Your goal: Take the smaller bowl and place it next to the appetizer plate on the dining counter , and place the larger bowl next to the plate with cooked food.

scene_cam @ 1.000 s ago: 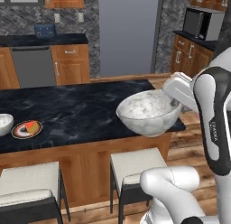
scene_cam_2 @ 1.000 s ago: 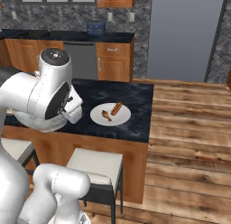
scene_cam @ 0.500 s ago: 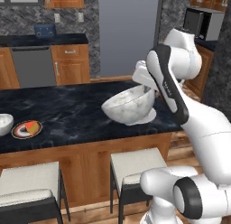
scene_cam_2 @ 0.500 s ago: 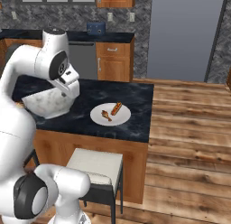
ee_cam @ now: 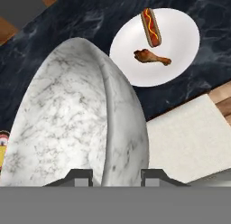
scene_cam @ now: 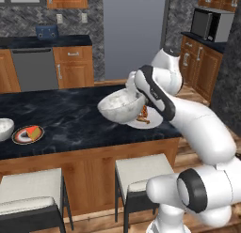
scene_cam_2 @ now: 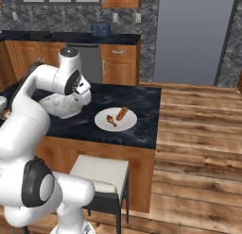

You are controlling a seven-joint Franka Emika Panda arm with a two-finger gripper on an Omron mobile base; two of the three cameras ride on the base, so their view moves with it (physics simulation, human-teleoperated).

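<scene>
My gripper (ee_cam: 115,175) is shut on the rim of the larger bowl (scene_cam: 120,107), a wide grey-white marbled bowl held tilted just above the dining counter (scene_cam: 70,114). The bowl (scene_cam_2: 64,105) hangs right beside the plate with cooked food (scene_cam_2: 127,122), a white plate carrying a hot dog and a drumstick (ee_cam: 176,38). In the hand view the bowl's wall (ee_cam: 81,123) runs up between my fingertips. Far left on the same counter sit the smaller bowl (scene_cam: 2,128) and the appetizer plate (scene_cam: 28,133) with its orange wedge.
Two cushioned stools (scene_cam: 141,173) (scene_cam: 28,190) stand under the counter's near edge. Behind it runs a back counter with a dishwasher and a blue box (scene_cam: 47,31). A microwave (scene_cam: 212,23) sits at the far right. Wooden floor lies right of the island (scene_cam_2: 198,148).
The arm has swung round and carried the larger bowl from the counter's near side forward over the top, close beside the white plate. The grip has stayed the same.
</scene>
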